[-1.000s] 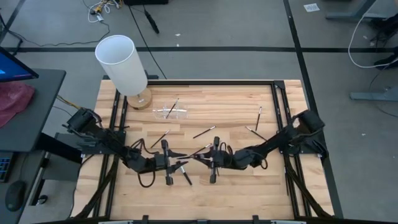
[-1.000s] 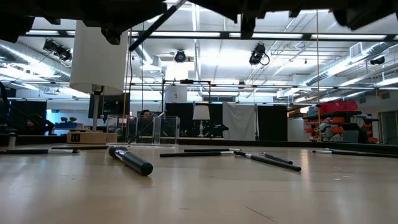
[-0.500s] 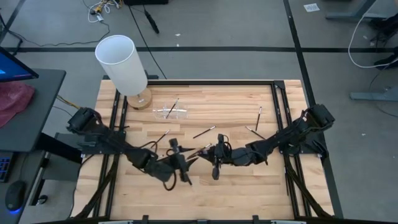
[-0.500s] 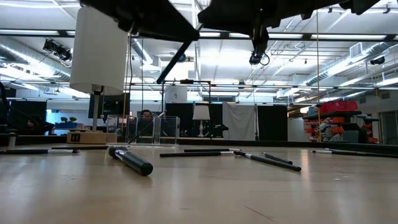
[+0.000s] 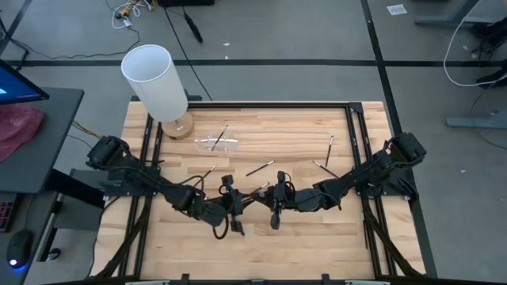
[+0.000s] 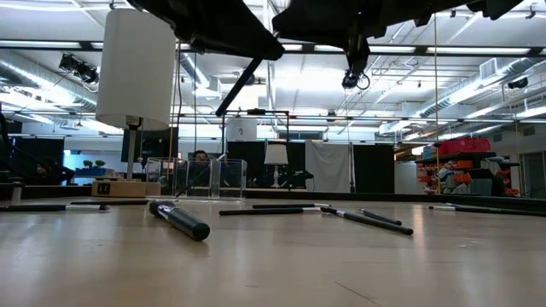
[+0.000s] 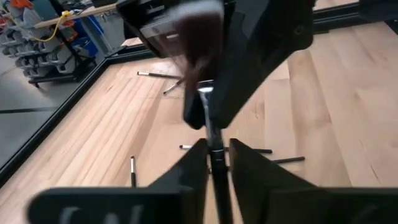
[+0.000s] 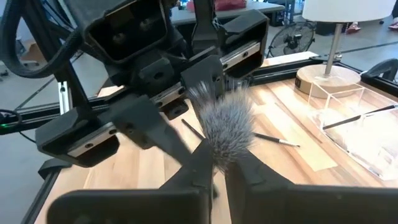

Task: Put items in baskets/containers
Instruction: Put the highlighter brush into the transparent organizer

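Meeting mid-air over the tabletop [image 5: 317, 134], left gripper [image 7: 214, 155] and right gripper [image 8: 219, 160] both clench one fluffy brush [image 8: 227, 124] btwn them, handle in the left, bristle end in the right. Clear holder [image 5: 217, 143] w/ a brush inside sits well beyond both grippers, near the white lamp [image 5: 155, 81]. Other brushes [image 6: 181, 220] lie loose below and around them.

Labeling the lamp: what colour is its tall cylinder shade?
Plain white cylindrical lampshade on a round wooden base; clearest in the high view.
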